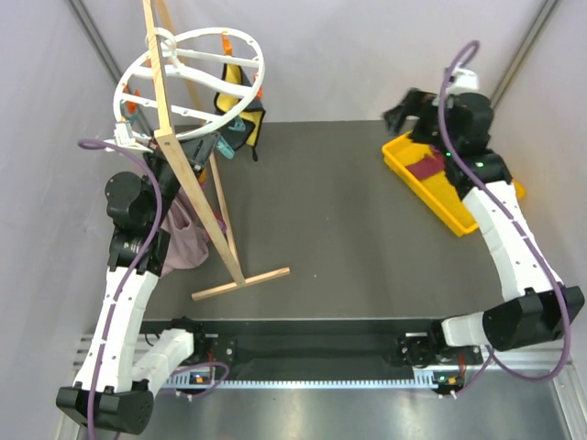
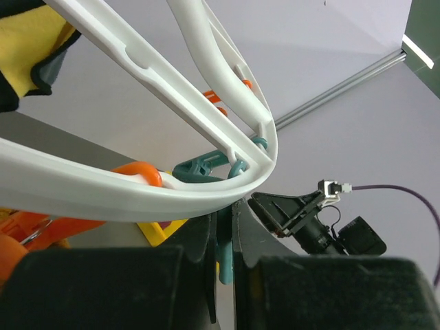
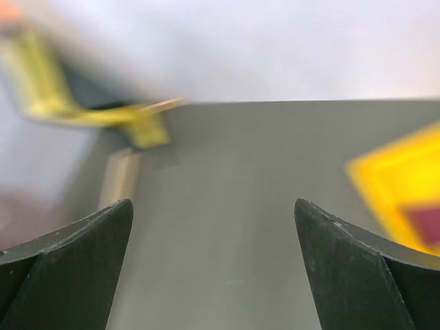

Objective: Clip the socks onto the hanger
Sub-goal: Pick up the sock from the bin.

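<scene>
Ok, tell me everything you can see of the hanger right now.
The hanger is a round white wheel of smooth, hard-looking plastic with cross spokes inside its rim. Small orange clips and a teal clip dangle from the rim. It sits tilted, high above the table's left rear, by the wooden stand. A yellow-and-black garment hangs from its far side. The left gripper is shut on the teal clip under the rim.

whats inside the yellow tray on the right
One maroon sock lies in the yellow tray. The right arm crosses over part of the tray, so whatever lies beneath it, a second sock included, cannot be seen.
</scene>
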You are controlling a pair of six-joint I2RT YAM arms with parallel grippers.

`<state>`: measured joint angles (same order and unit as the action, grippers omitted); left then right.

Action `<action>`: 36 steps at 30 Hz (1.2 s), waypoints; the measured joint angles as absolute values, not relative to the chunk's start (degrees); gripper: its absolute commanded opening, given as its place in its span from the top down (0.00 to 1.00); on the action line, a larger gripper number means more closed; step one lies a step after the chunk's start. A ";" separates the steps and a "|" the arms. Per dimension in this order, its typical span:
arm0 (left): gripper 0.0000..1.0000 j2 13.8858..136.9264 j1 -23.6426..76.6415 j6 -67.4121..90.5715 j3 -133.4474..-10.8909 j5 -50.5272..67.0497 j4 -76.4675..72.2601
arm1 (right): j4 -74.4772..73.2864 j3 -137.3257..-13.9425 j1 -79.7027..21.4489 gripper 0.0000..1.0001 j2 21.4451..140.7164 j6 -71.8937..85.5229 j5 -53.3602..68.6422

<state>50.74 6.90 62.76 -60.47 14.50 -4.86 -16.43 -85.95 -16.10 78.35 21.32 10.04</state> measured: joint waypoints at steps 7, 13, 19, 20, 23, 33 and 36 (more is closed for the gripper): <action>1.00 50.39 6.90 62.37 -60.64 14.37 -3.97 | -17.93 -80.66 3.70 0.33 82.63 17.98 -2.52; 1.00 50.28 6.90 62.39 -60.64 14.50 -3.70 | -17.26 -80.79 9.78 0.41 96.55 18.50 -2.35; 1.00 49.82 6.90 62.57 -60.64 14.74 -3.33 | -14.31 -80.79 11.00 0.28 106.72 21.87 -0.54; 1.00 49.76 6.90 62.65 -60.64 14.76 -3.33 | -13.15 -80.79 11.03 0.26 107.74 22.68 -0.34; 1.00 49.60 6.90 62.70 -60.64 15.07 -3.31 | -9.02 -80.82 11.11 0.25 109.80 25.23 -0.01; 1.00 49.60 6.90 62.87 -60.64 15.57 -3.31 | 4.71 -82.56 13.87 0.39 116.92 39.68 2.46; 1.00 49.58 6.90 62.87 -60.64 15.57 -3.29 | 5.43 -84.95 14.81 0.39 120.16 44.36 3.20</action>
<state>49.58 6.90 62.87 -60.64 15.57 -3.29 5.43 -84.95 14.81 120.16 44.36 3.20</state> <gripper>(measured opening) 0.078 0.609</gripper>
